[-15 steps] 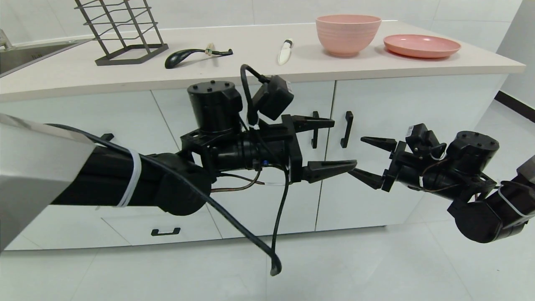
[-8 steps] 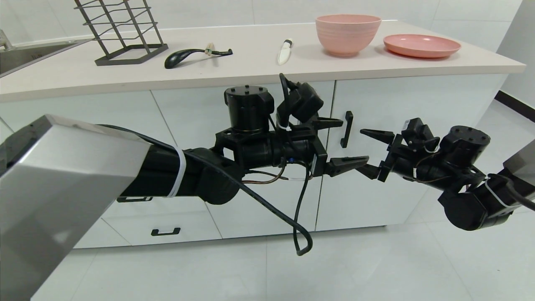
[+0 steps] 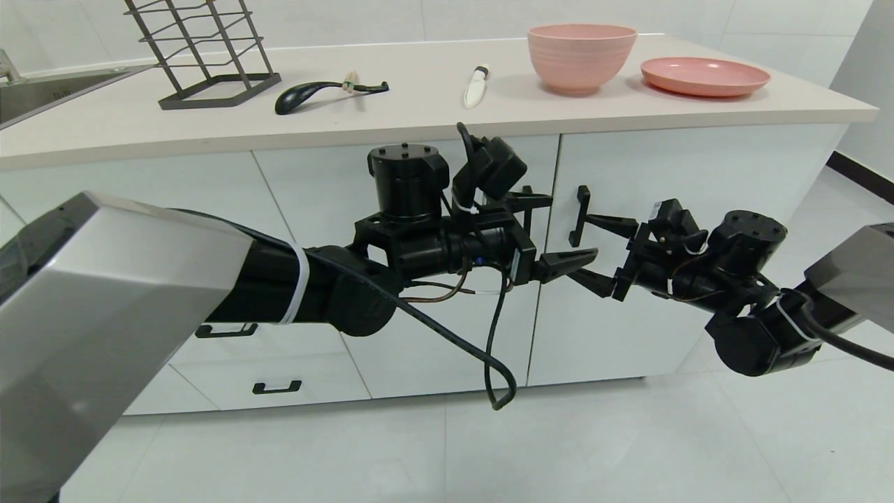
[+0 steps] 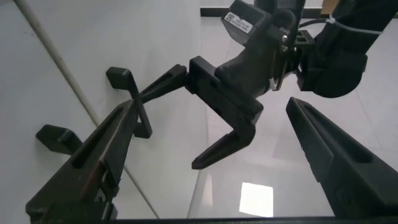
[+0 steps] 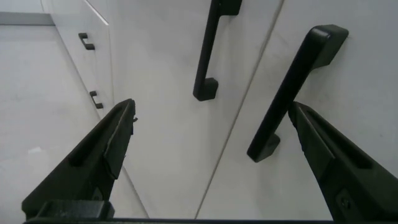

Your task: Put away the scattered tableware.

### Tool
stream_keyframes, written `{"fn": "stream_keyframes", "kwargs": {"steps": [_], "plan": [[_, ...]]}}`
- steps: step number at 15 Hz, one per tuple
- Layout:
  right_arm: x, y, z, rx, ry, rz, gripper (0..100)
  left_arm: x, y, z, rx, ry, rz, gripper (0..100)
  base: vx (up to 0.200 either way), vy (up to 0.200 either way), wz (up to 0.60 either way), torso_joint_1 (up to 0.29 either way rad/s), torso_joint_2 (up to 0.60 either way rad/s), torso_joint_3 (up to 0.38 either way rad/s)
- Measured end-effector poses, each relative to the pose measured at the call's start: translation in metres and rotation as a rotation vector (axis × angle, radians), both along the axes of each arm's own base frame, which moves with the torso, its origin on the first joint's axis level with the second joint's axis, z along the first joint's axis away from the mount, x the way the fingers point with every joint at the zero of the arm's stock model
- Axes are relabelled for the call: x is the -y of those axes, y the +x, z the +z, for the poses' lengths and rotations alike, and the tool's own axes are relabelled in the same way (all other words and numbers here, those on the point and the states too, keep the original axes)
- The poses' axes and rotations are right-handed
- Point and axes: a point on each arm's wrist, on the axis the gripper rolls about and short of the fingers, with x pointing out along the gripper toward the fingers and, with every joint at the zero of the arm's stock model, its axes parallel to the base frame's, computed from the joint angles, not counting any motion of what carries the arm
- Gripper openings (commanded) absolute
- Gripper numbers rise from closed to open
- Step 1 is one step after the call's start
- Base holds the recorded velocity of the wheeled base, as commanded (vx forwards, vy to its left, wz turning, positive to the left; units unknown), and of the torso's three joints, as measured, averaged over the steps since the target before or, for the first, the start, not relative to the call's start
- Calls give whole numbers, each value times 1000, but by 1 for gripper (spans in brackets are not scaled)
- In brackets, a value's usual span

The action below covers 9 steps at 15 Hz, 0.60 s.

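Both arms stretch level toward the cabinet doors (image 3: 670,209); left claw (image 3: 552,232) and right claw (image 3: 587,249) gape apart, empty, beside the handles (image 3: 578,213).

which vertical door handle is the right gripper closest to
The handle on the right-hand door, just right of the seam; one finger of the right gripper is right beside it. The left door's handle lies farther off.
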Motion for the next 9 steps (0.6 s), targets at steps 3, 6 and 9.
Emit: {"fn": "stream_keyframes", "kwargs": {"steps": [3, 6, 9], "plan": [[-4, 5, 0, 13, 4, 8, 100, -7, 7, 1, 19, -14, 20, 100, 0, 0, 0, 0, 0, 0], [-6, 9, 0, 23, 7, 12, 100, -7, 10, 2, 28, -20, 25, 100, 0, 0, 0, 0, 0, 0], [-9, 11, 0, 19, 11, 58, 100, -4, 14, 6, 47, -33, 25, 100, 0, 0, 0, 0, 0, 0]]}}
